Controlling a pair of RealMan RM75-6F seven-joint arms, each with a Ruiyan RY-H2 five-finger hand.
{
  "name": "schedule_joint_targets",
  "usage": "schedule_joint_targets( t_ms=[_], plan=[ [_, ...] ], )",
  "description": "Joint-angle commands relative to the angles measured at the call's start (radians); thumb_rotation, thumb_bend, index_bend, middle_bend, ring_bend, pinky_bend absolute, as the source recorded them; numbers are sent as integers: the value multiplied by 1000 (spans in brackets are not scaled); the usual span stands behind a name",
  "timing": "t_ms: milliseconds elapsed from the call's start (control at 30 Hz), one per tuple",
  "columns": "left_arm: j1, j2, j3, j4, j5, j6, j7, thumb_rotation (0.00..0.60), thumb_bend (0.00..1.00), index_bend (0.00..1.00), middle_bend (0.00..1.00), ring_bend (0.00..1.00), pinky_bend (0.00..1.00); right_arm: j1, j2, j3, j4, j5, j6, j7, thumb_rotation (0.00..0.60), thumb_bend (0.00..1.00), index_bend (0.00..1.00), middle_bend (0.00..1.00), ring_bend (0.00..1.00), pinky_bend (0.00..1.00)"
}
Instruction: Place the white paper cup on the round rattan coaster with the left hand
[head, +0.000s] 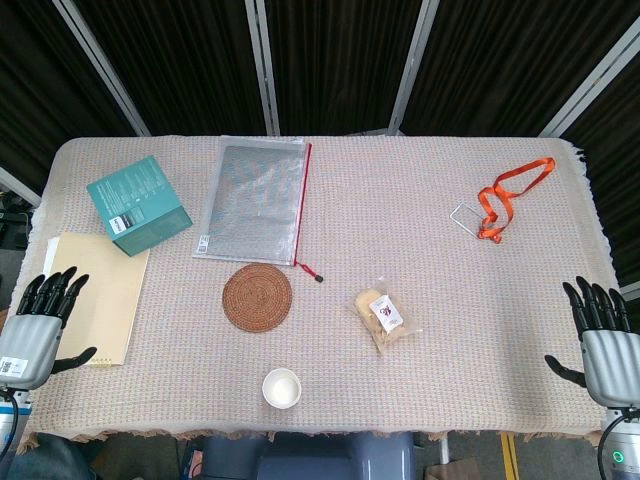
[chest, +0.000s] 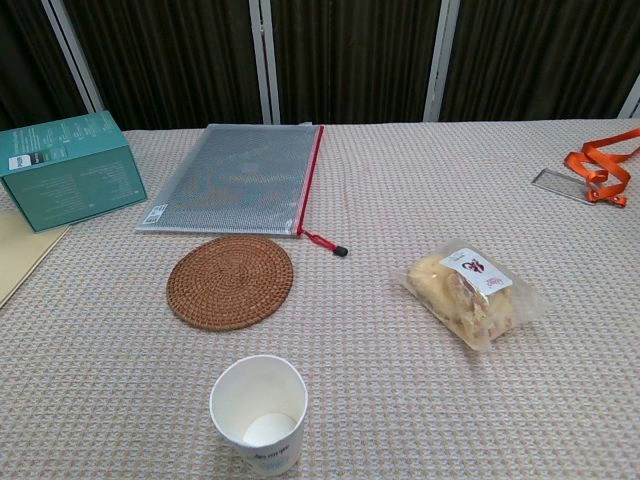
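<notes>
The white paper cup (head: 282, 387) (chest: 258, 412) stands upright and empty near the table's front edge. Just behind it and a little to the left lies the round rattan coaster (head: 257, 296) (chest: 230, 281), flat with nothing on it. My left hand (head: 40, 325) hovers at the table's left front corner, fingers spread, holding nothing, far left of the cup. Over at the right front corner my right hand (head: 603, 335) is likewise open and empty. Neither hand shows in the chest view.
A teal box (head: 138, 204) (chest: 66, 170) and a yellow envelope (head: 95, 295) lie at the left. A clear zip pouch (head: 255, 198) (chest: 237, 177) lies behind the coaster. A snack bag (head: 384, 315) (chest: 471, 291) sits right of the cup, and an orange lanyard (head: 508, 195) (chest: 600, 166) far right.
</notes>
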Motion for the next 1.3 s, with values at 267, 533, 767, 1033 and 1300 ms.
schedule_joint_targets(
  t_ms=[267, 533, 767, 1033, 1300],
  plan=[
    [3, -3, 7, 4, 12, 3, 5, 600, 24, 0, 0, 0, 0, 1, 2, -1, -3, 1, -5, 7, 600, 0, 0, 0, 0, 0],
    [-80, -38, 73, 10, 201, -109, 4, 600, 21, 0, 0, 0, 0, 11, 7, 3, -13, 7, -22, 19, 600, 0, 0, 0, 0, 0],
    [-239, -169, 73, 56, 350, -303, 118, 600, 19, 81, 0, 0, 23, 22, 0, 11, -7, 27, -41, 15, 600, 0, 0, 0, 0, 0],
    [-341, -273, 63, 88, 425, -374, 88, 600, 20, 154, 14, 0, 100, 23, -7, 24, 15, 72, -55, 6, 600, 0, 0, 0, 0, 0],
    [-412, -366, 42, 119, 419, -471, 142, 600, 20, 167, 24, 32, 146, 24, -13, 31, 35, 106, -65, -1, 600, 0, 0, 0, 0, 0]
  ],
)
